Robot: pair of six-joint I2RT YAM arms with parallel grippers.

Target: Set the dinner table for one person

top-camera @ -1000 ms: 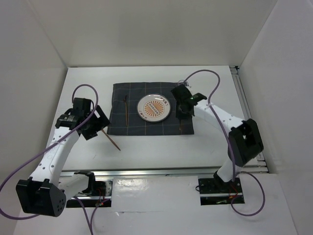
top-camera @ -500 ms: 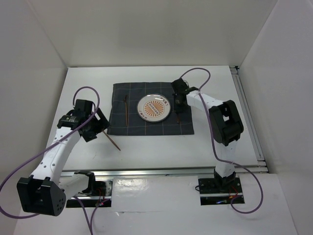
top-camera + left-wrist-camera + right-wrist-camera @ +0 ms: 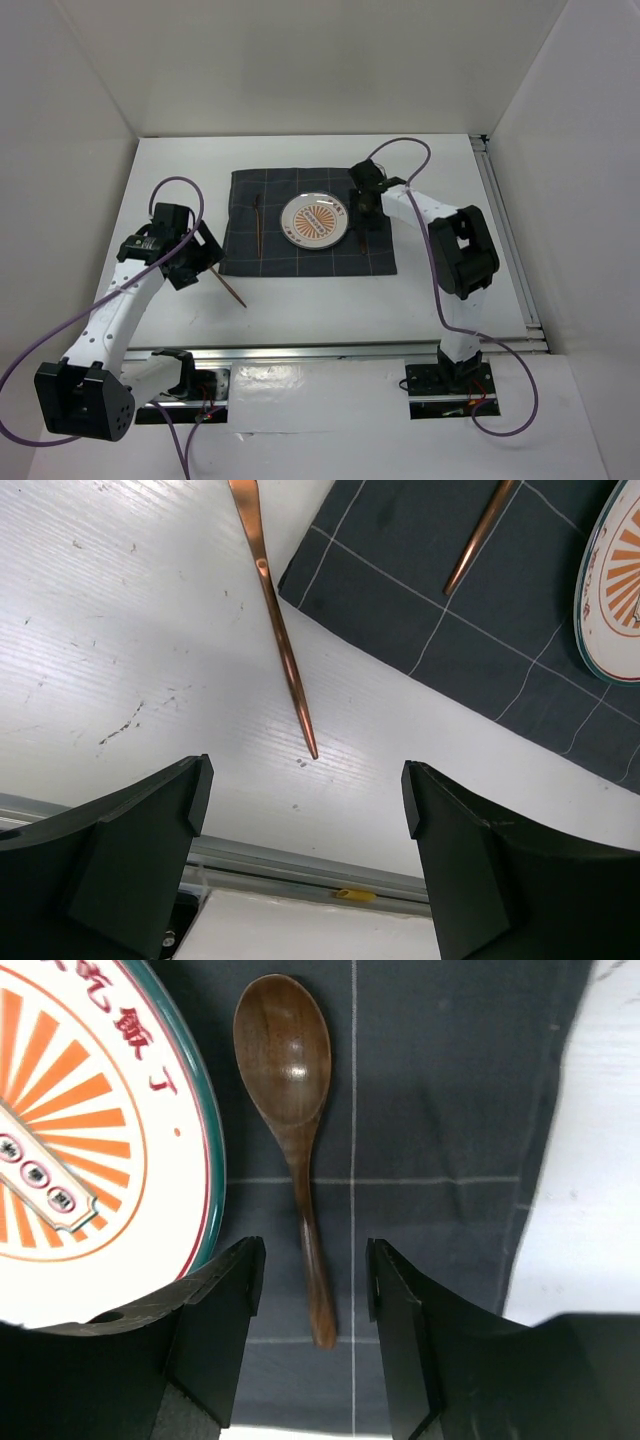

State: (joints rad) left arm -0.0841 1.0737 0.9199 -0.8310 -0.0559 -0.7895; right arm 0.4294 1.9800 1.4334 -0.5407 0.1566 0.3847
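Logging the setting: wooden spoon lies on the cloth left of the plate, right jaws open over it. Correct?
No: the wooden spoon lies on the cloth right of the plate, right jaws open over it; the right wrist view shows it.

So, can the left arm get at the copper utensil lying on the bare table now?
Probably yes. The left gripper hangs open above the copper utensil, whose thin end points between its fingers. Nothing lies over it; the cloth corner is only beside it.
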